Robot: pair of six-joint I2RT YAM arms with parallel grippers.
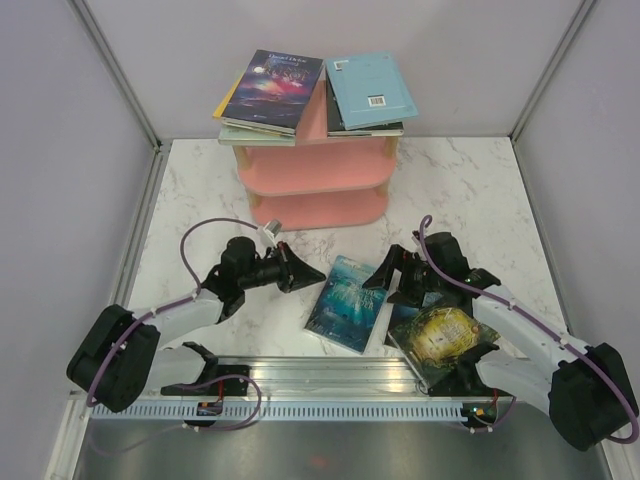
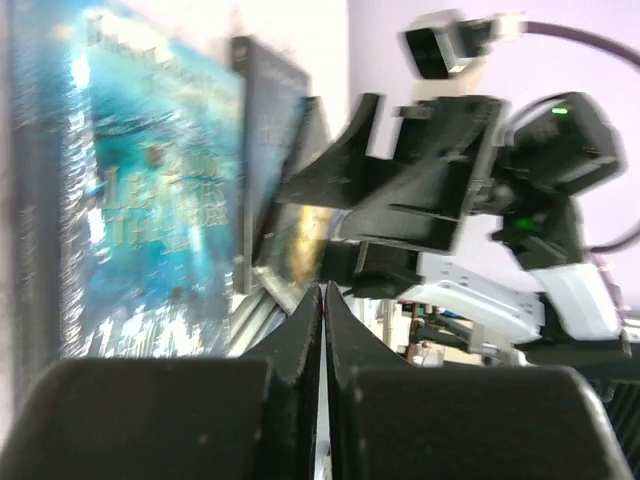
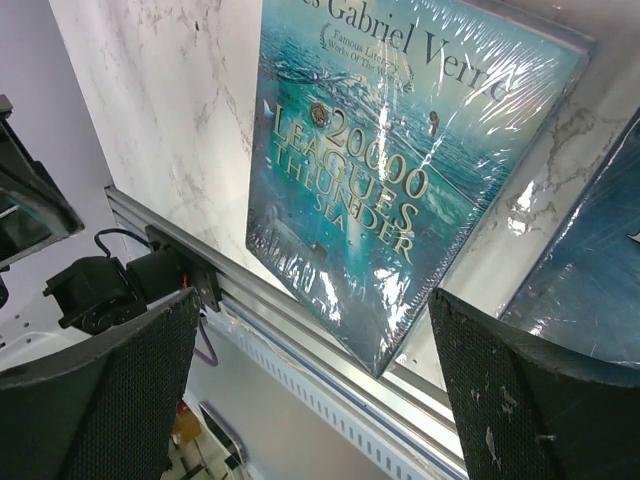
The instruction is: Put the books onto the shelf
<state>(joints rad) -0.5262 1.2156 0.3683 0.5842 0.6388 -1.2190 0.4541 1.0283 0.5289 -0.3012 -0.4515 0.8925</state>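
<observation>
The pink shelf (image 1: 312,172) stands at the back of the marble table. On its top board lie two piles of books, a purple galaxy one (image 1: 273,88) on the left and a light blue one (image 1: 370,90) on the right. A teal book (image 1: 346,303) (image 2: 150,200) (image 3: 400,170) lies flat near the front. My left gripper (image 1: 308,277) (image 2: 324,292) is shut and empty, just left of it. My right gripper (image 1: 385,272) (image 3: 315,390) hangs open over its far right corner. A green-gold book (image 1: 441,338) and a dark blue book (image 3: 600,290) lie under the right arm.
An aluminium rail (image 1: 330,375) (image 3: 330,350) runs along the table's near edge, and the teal book's corner lies close to it. Grey walls close in the table on the left, right and back. The two grippers face each other closely across the teal book.
</observation>
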